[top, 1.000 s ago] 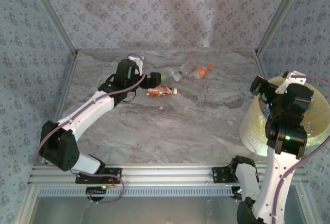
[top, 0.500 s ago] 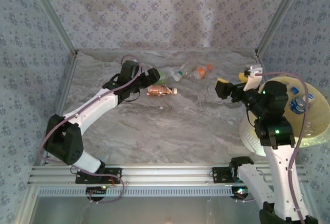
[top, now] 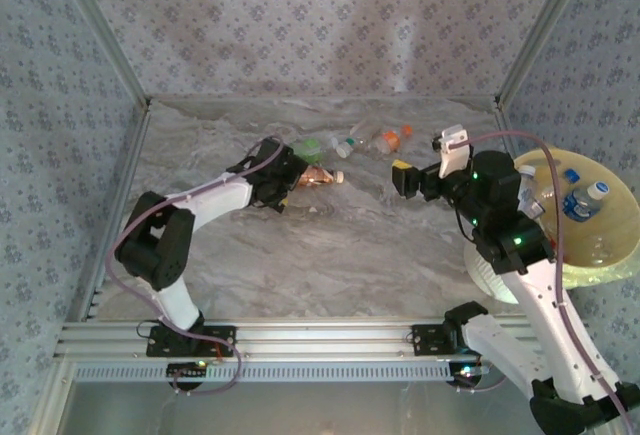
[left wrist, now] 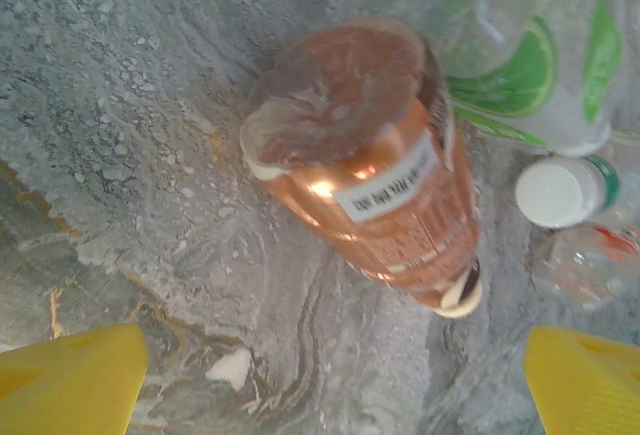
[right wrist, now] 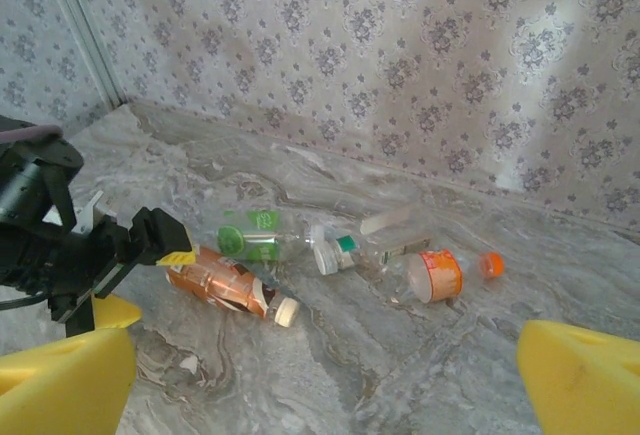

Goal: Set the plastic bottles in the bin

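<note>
A copper-labelled plastic bottle (top: 320, 176) (left wrist: 370, 175) (right wrist: 225, 283) lies on the marble table. My left gripper (top: 288, 169) (left wrist: 335, 385) (right wrist: 140, 280) stands open just short of its base, touching nothing. Behind it lie a green-labelled bottle (top: 310, 147) (left wrist: 520, 65) (right wrist: 250, 237), a clear bottle with a white cap (top: 350, 143) (right wrist: 385, 245) and an orange-labelled one with an orange cap (top: 390, 140) (right wrist: 440, 275). My right gripper (top: 405, 177) (right wrist: 320, 385) is open and empty, over the table left of the bin (top: 605, 263). Blue-labelled bottles (top: 583, 200) lie inside the bin.
Patterned walls with metal posts close in the table at the back and sides. The bin stands at the right edge beside my right arm. A small white chip (left wrist: 230, 367) lies on the table near the left fingers.
The left arm has come down to the copper-labelled bottle. The right arm has swung left from above the bin out over the table, uncovering the bottles in the bin.
</note>
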